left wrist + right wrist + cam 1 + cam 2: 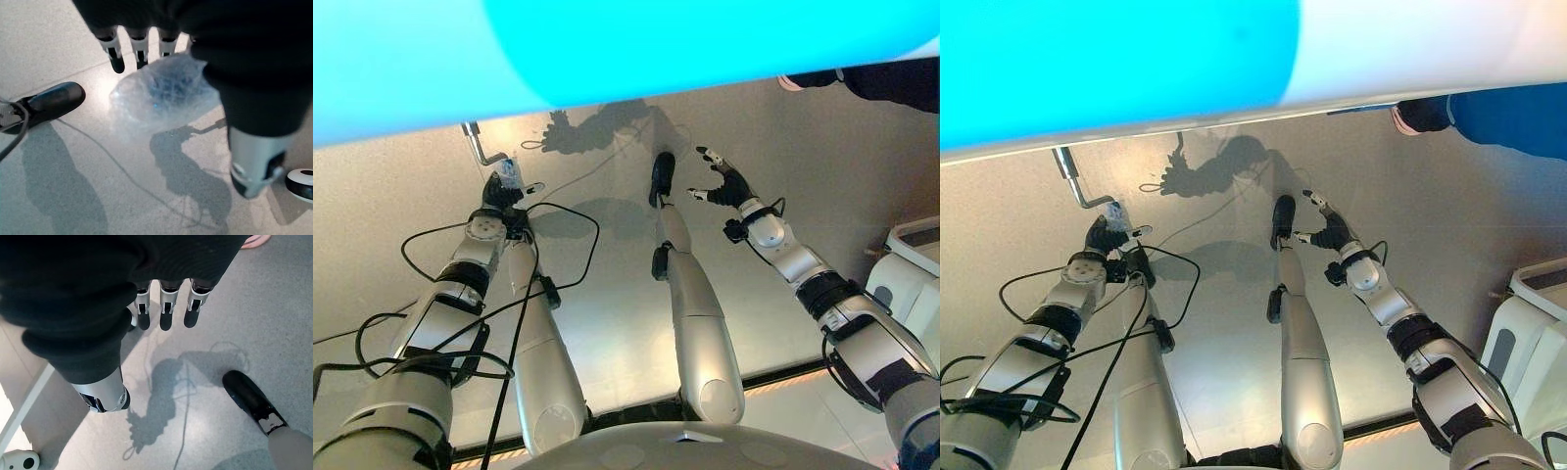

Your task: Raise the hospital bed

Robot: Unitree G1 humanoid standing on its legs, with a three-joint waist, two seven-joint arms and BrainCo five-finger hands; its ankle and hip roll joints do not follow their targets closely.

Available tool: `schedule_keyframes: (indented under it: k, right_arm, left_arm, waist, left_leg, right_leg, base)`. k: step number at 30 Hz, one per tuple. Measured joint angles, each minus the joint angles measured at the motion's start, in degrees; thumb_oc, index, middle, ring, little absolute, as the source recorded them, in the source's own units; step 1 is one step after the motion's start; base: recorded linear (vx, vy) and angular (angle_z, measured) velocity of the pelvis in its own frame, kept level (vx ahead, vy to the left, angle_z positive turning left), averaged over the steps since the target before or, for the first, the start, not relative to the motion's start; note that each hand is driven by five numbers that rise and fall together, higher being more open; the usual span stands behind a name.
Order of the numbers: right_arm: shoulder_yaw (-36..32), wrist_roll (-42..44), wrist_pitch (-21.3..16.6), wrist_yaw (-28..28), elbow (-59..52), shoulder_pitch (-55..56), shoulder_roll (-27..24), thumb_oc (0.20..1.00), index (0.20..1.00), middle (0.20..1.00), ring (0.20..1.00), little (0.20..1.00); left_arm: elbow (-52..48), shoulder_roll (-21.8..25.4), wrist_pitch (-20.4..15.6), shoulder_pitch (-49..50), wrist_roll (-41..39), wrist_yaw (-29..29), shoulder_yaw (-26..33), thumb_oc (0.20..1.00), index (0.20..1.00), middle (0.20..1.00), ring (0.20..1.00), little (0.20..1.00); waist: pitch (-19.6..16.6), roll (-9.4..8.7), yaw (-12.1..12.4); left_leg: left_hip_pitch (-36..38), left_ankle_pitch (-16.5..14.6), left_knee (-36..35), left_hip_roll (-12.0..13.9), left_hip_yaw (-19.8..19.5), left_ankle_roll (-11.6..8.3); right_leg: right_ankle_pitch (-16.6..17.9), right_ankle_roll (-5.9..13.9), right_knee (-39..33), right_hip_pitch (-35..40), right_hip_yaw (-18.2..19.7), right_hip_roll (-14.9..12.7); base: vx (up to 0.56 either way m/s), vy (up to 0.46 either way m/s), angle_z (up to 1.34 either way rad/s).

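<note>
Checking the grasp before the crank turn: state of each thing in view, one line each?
crank handle: hangs from under the bed, grip end wrapped in clear plastic, not yet held by the left hand.
left hand: open at the wrapped grip.
right hand: open, in the air over the floor, holding nothing.
bed: overhead at the top of the eye views; height unreadable.

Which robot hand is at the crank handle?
The left hand: it is open at the crank handle, wrapped in clear plastic. The right hand hangs open over the floor, holding nothing.
</note>
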Motion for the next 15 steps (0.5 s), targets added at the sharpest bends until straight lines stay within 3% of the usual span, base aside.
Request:
schedule_keyframes:
  k: [15]
  right_arm:
    - [0.0,-0.3,0.0,0.1,0.0,0.5,0.0,1.0,1.0,1.0,1.0,1.0]
  left_arm:
    - [-0.7,0.1,0.0,0.0,0.0,0.0,-0.3,1.0,1.0,1.0,1.0,1.0]
  waist:
    - [0.0,0.0,0.3]
  left_leg:
    - [0.0,0.0,0.0,0.0,0.1,0.0]
  right_leg:
    - [0.0,0.0,0.0,-0.1,0.1,0.0]
  base:
    - [0.0,0.0,0.0]
